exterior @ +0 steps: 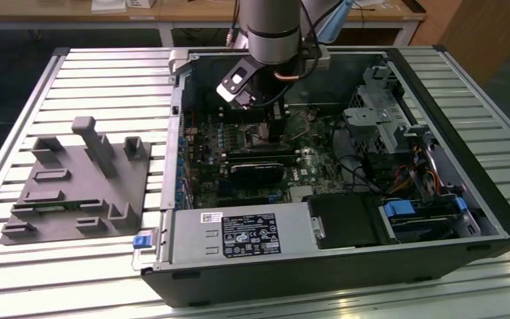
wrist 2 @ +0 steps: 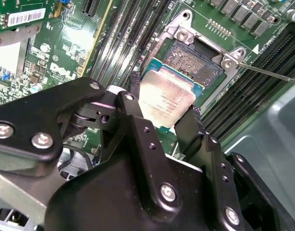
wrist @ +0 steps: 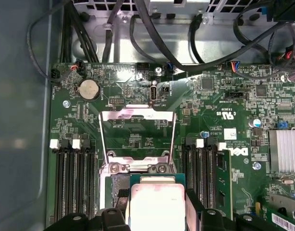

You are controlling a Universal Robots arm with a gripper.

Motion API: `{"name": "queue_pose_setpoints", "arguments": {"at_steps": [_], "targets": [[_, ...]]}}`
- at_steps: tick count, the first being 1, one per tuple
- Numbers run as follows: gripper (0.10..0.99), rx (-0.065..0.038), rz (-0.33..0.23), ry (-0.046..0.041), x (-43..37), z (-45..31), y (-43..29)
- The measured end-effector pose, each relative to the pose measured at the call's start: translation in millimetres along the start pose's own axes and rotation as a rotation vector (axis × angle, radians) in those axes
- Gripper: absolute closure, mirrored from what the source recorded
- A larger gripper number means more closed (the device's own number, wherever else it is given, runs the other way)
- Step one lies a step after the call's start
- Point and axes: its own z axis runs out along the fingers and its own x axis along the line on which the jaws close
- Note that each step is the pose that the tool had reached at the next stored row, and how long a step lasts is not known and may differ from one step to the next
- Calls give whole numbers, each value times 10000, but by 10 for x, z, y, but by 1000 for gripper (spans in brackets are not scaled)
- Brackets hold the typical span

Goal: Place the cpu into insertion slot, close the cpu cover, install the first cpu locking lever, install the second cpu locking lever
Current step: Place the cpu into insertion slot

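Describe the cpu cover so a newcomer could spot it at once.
Inside the open computer case, find the green motherboard and the two banks of long black memory slots. Between them sits the cpu cover, flipped open beyond the cpu the claw holds. It is a bare silvery metal frame with green board showing through its open middle.

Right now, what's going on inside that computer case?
The robot arm's black end effector is shut on the small flat square silver-grey metal cpu, holding it partly over the square dark-centred insertion slot of the green motherboard. The chip does not look seated yet. The thin silvery metal cpu cover is flipped open, away from the socket.
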Motion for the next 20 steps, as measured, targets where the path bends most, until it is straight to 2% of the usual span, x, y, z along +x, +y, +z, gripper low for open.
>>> {"name": "queue_pose_setpoints", "arguments": {"at_steps": [10, 20], "targets": [[545, -17, -7, -78, 70, 30, -61], [545, -21, -11, -129, 155, 101, -106]]}}
